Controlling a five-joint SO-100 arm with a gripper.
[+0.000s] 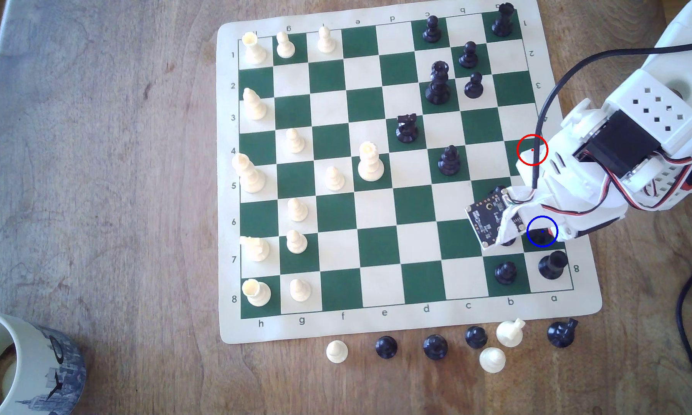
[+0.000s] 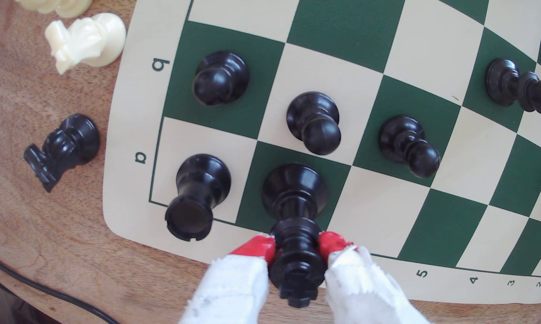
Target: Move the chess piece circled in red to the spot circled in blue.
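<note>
Crowded corner: rook (image 2: 191, 199) and pawn (image 2: 314, 123) flank the glossy chess piece (image 2: 295, 218).
Red-tipped, cloth-wrapped gripper (image 2: 297, 246) clamps its ribbed stem.

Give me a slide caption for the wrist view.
Claw grips a black piece on a green square beside the rook.

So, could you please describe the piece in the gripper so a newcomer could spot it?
Find the board mat corner lettered a, where a flat-topped black rook stands. On the green square beside it is the chess piece, taller than the round-headed pawns nearby and clamped between the gripper's red tips.
</note>
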